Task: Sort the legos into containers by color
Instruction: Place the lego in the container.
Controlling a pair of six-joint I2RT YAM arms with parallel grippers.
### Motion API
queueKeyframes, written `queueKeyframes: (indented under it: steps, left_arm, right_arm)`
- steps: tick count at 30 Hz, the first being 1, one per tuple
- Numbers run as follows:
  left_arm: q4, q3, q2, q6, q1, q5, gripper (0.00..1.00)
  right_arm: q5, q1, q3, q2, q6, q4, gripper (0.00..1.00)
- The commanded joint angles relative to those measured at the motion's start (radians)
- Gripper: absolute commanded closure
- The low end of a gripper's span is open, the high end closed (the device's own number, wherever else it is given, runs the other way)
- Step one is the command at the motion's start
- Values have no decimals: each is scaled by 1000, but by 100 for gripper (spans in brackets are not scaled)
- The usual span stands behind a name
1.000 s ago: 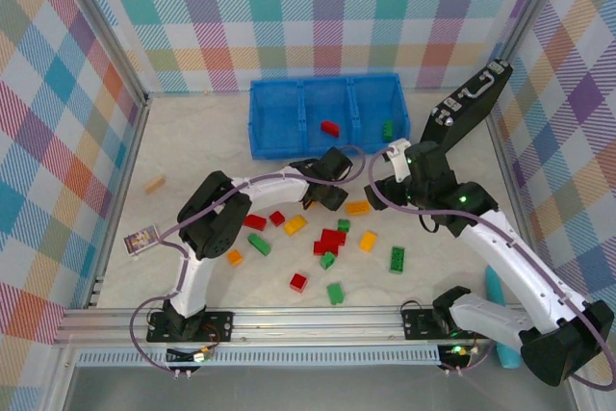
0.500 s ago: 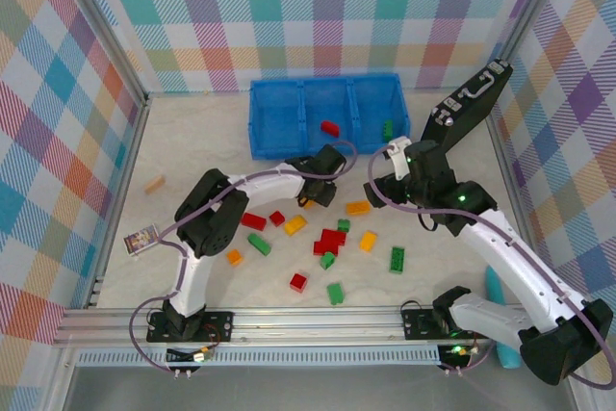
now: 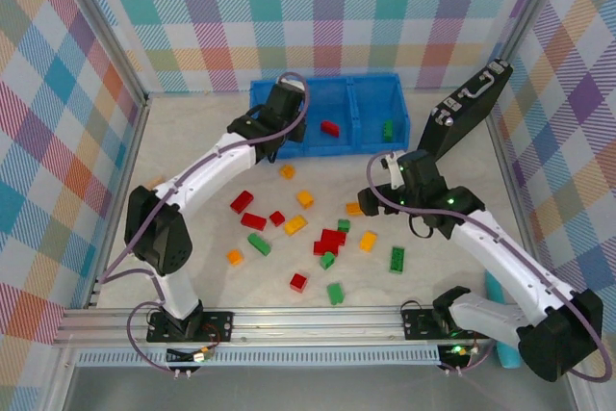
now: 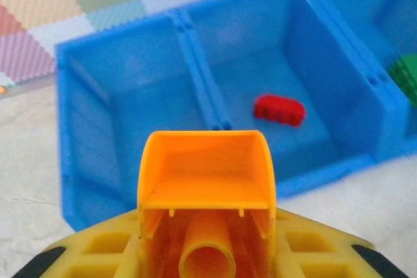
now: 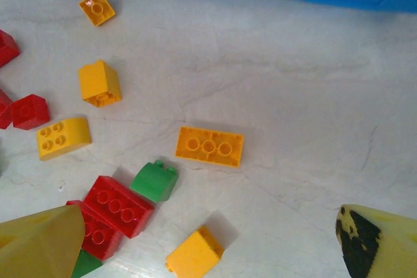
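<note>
- Between the tightly closed fingers of the left gripper sits an orange-yellow hollow plastic brick, its open underside facing the wrist camera.
- Just beyond it stands the long blue ribbed plastic bin. The brick hangs near the divider between the left and middle compartments; over which, I cannot tell.
- The middle compartment holds a small red studded brick and the right one a green brick. The left looks empty.
- The right gripper hovers with jaws spread wide, holding nothing, above the pale marbled table. A flat orange brick lies upside down below it.
- These bricks are probably light, rigid and smooth-walled. Pinching across two flat side walls, not the studs, should keep one from twisting loose.
</note>
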Motion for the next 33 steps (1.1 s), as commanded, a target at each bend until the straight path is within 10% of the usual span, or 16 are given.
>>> queueKeyframes:
  steps: [1,16,29,33]
  left_arm:
    - [56,15,68,-34,56,-52,81]
    - [-17,326,455,-121,222,144,75]
    - [-59,334,486,-137,220,177,46]
    - [-76,325,463,-135,215,178,52]
  right_arm:
    - [-57,-5,-1,30,98,34,1]
    - [-76,-6,163,29,155,-143,1]
    - [-69,-5,196,49,118,-157,1]
    - [-59,-4,206,44,105,-169,1]
